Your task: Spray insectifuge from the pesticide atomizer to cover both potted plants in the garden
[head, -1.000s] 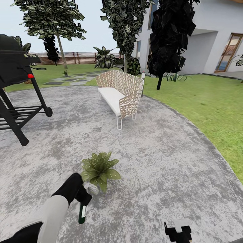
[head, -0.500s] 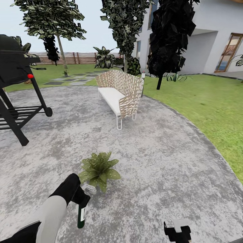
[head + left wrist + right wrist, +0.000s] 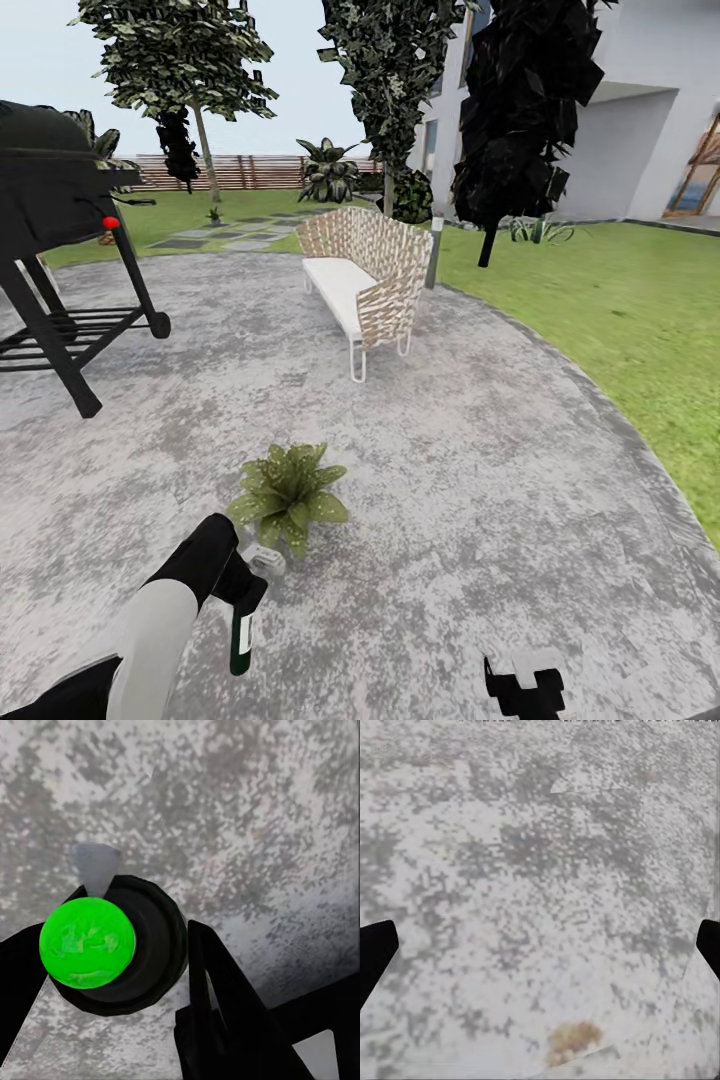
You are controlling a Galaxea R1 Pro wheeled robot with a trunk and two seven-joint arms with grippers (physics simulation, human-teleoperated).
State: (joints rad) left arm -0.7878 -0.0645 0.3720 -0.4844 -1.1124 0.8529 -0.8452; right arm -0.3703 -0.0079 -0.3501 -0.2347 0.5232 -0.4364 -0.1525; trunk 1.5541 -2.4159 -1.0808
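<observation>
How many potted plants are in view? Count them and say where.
1. The potted plant sits on the grey patio, just ahead of the left end effector holding the atomizer. A second may be out of frame.

The right pincer [image 3: 525, 688] is cut off by the head view's lower edge, the pot under the potted plant [image 3: 288, 493] is hidden by leaves, and the grill [image 3: 50, 205] is cropped at the left edge.

Mottled grey patio [image 3: 540, 870], a rusty brown stain [image 3: 574, 1041], two black pincer fingertips [image 3: 375, 952] spread wide.
</observation>
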